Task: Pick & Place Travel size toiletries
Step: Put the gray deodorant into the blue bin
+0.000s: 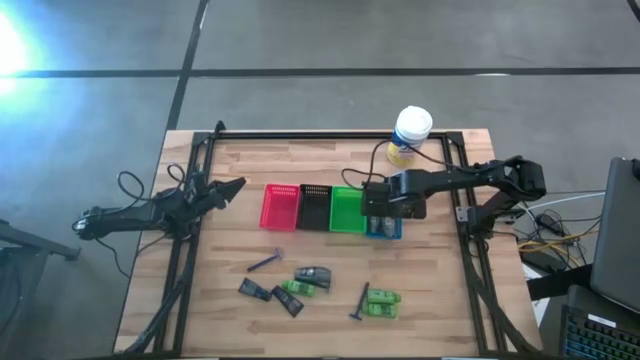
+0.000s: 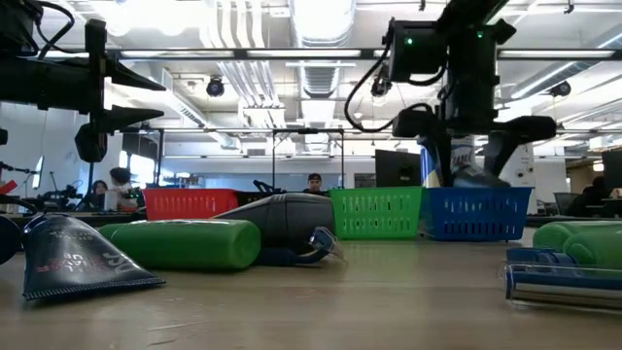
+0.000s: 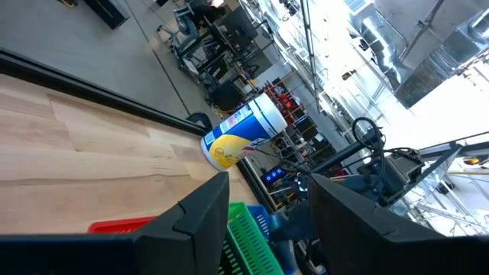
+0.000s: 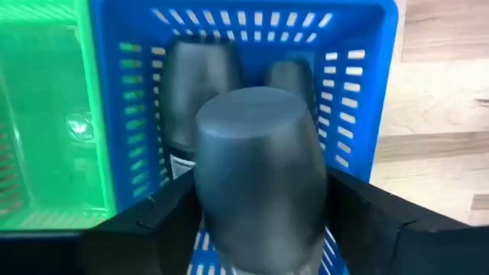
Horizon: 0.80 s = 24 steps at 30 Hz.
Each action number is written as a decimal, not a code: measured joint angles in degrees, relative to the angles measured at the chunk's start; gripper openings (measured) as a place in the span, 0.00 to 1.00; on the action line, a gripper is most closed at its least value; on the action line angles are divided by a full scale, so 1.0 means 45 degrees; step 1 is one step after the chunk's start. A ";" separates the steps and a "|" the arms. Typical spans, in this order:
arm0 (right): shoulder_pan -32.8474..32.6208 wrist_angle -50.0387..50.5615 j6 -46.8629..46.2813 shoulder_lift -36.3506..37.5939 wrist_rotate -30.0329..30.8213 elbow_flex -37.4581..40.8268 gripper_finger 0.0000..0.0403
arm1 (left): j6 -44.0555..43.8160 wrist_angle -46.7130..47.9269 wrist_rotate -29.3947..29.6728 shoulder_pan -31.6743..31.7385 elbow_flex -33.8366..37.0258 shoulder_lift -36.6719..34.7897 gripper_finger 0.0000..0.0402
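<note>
Wooden tabletop (image 1: 440, 290) under you — your right hand (image 4: 256, 229) grips a grey bottle (image 4: 258, 172) above the blue tray (image 4: 367, 92); release crooked and it jams on two bottles (image 4: 200, 84) inside.

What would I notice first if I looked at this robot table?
Probably the row of bright trays in the middle: red, black, green and blue. The right gripper hangs over the blue tray, holding a grey bottle above two more grey bottles already inside. A big white canister stands at the table's far edge, and small toiletries lie scattered on the near side.
</note>
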<state>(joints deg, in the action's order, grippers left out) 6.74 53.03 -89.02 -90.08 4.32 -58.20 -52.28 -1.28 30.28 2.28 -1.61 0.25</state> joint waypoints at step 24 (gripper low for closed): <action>-0.4080 0.0964 0.6380 -0.1969 0.1381 -0.5197 0.91 | -0.0001 -0.0049 0.0015 0.0005 0.0000 0.0000 0.46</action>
<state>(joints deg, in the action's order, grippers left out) -11.62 57.37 -60.31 -98.94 10.53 -81.59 -52.28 -1.50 30.35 2.31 -1.61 0.25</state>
